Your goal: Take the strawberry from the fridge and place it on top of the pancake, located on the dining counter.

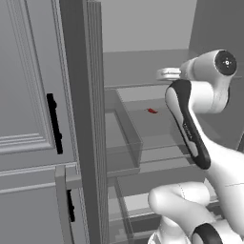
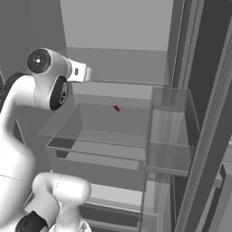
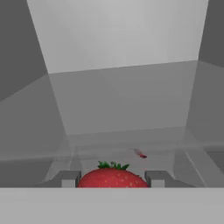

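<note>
The fridge (image 1: 143,62) stands open, and the white arm reaches into its pale grey inside. The hand (image 3: 113,178) is clasped on the strawberry (image 3: 113,180), which sits between the two dark fingers (image 3: 70,178), red with green leaves on top. In the left base view the hand (image 1: 167,73) hangs in the air above a glass shelf (image 1: 143,97), near the shelf's right edge. In the right base view the hand (image 2: 84,72) is over the left edge of that shelf (image 2: 108,124).

A small red thing (image 1: 151,110) lies on the shelf near its middle, well apart from the hand. It is too small to identify. It also shows in the right base view (image 2: 116,108) and, beyond the berry, in the hand view (image 3: 141,154).

A clear door bin (image 1: 125,138) juts out beside the shelf's left edge, and another bin (image 2: 171,131) flanks its right edge. The open door's dark edge (image 1: 78,119) rises at the left. Beyond it are light grey cabinets (image 1: 26,95) with a black handle (image 1: 54,123). The arm's own forearm (image 1: 188,124) covers the shelf's right front corner.
</note>
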Motion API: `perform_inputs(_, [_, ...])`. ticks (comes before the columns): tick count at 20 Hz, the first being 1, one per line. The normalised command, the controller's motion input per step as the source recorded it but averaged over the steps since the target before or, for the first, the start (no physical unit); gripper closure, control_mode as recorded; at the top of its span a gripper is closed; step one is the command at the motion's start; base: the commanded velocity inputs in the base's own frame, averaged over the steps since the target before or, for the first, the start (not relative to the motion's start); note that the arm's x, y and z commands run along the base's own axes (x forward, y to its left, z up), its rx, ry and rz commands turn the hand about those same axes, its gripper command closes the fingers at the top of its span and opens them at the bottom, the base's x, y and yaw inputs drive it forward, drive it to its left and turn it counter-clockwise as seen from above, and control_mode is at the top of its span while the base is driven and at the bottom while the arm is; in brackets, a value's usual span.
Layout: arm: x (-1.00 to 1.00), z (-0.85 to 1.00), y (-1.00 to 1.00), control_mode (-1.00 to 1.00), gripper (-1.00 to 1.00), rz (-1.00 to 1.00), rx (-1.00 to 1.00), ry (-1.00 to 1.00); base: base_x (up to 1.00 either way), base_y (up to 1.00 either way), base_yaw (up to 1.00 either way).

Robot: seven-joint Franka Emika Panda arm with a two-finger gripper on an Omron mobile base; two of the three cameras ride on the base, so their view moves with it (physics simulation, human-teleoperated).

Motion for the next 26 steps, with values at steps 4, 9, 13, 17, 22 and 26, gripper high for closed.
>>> perform_inputs(4, [-1.00,0.00,-0.18,-1.00,1.00,0.00,-0.07,0.21,0.00,0.00,0.00])
perform_inputs(9, [-0.96,-0.30,0.00,-1.00,1.00,0.00,-0.11,0.35,0.00,0.00,0.00])
perform_inputs(13, [-0.73,-0.74,0.00,-1.00,1.00,0.00,-0.09,0.12,0.00,0.00,0.00])
perform_inputs(17, [-0.61,-0.43,0.00,-1.00,1.00,0.00,0.00,0.00,0.00,0.00,0.00])
perform_inputs(22, [-0.47,-0.32,0.00,-1.00,1.00,0.00,0.00,-0.06,0.00,0.00,0.00])
perform_inputs(26, [-0.25,0.00,0.00,1.00,1.00,0.00,0.00,-0.04,-0.75,0.00,0.00])
